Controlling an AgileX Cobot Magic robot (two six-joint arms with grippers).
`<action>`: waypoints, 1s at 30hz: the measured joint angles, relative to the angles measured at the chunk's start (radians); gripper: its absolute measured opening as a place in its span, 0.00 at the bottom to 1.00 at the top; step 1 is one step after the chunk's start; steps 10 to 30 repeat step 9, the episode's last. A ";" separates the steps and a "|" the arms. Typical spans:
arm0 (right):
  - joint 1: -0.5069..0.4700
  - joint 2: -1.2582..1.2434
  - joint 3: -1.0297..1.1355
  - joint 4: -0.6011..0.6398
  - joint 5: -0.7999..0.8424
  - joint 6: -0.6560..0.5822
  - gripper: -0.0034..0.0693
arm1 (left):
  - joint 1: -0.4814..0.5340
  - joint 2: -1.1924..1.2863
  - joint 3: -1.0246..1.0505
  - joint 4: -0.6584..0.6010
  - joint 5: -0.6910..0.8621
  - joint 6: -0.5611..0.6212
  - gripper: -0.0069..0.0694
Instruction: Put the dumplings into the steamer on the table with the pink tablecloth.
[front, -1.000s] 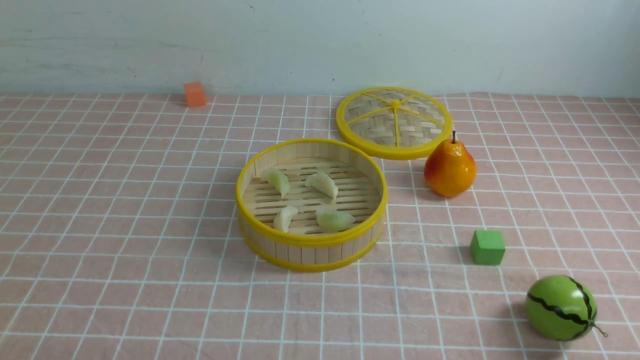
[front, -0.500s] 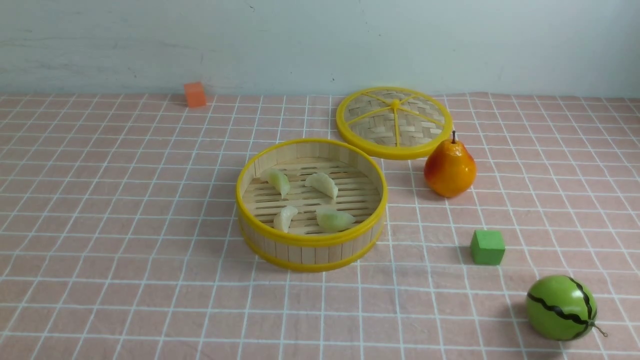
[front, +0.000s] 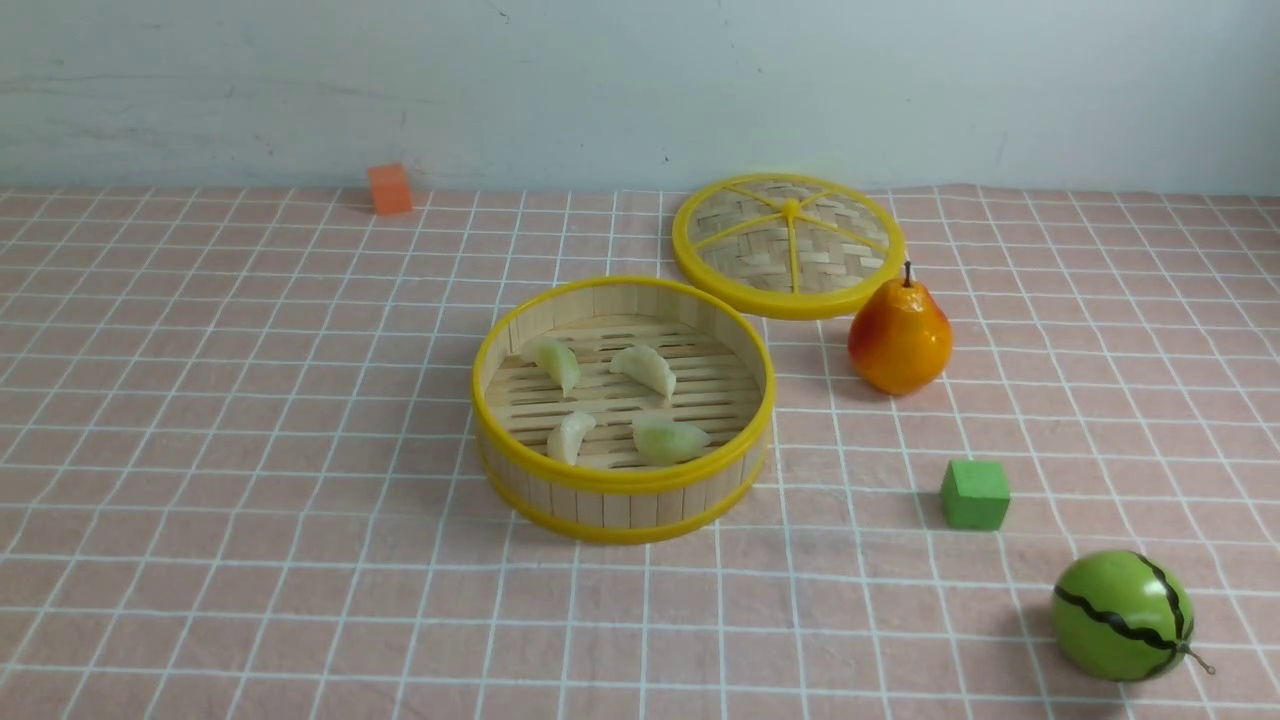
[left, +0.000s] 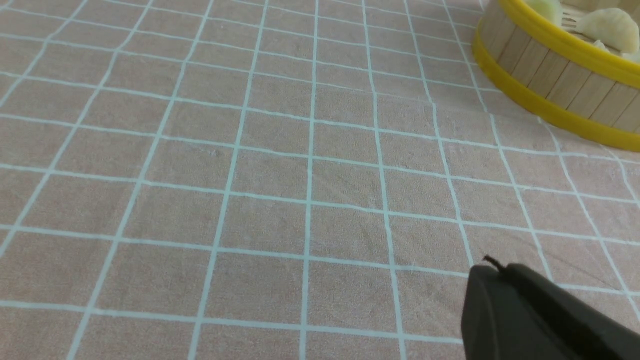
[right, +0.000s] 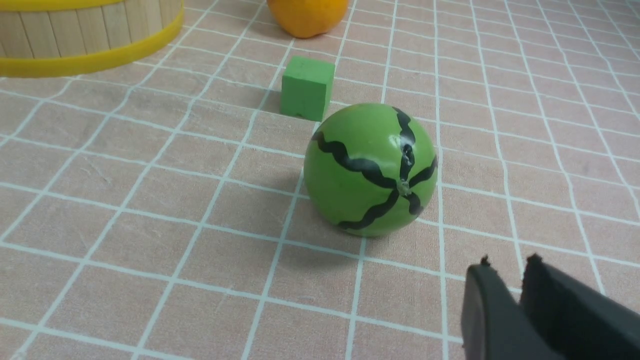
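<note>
Here, in the front view, we see the steamer (front: 622, 410) standing near the middle of the table (front: 200, 400), on the pink tablecloth (front: 300, 600). All four dumplings (front: 610, 400) lie on its slatted floor, each apart from the others; they are small pale crescents, whitish to light green, with pleated edges. We judge the task as done. The woven lid (front: 788, 245) lies flat behind the steamer, the pear (front: 899, 338) stands just beside the lid, and the green cube (front: 974, 494), the toy watermelon (front: 1121, 615) and the orange cube (front: 389, 189) are well apart from the basket. No arm shows in this view.

In the left wrist view, we see the left gripper (left: 500, 280) low over bare cloth, with its two jaws pressed together and nothing between them. The steamer wall is far from it.

In the right wrist view, the right gripper (right: 507, 272) shows a narrow gap between its tips and holds nothing. It is near the watermelon, and only the tips are visible, so we cannot be sure how high it hangs.

The risk we see is here: if the right arm moves forward carelessly, it may push the round watermelon, which could roll toward the cube or further. A bump on the steamer rim could also shake the light dumplings out of place.
</note>
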 joint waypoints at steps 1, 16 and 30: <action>0.000 0.000 0.000 0.000 0.000 0.000 0.21 | 0.000 0.000 0.000 0.000 0.000 0.000 0.08; 0.000 0.000 0.000 0.000 0.000 0.000 0.22 | 0.000 0.000 0.000 0.000 0.000 0.000 0.09; 0.000 0.000 0.000 0.000 0.000 0.000 0.22 | 0.000 0.000 0.000 0.000 0.000 0.000 0.09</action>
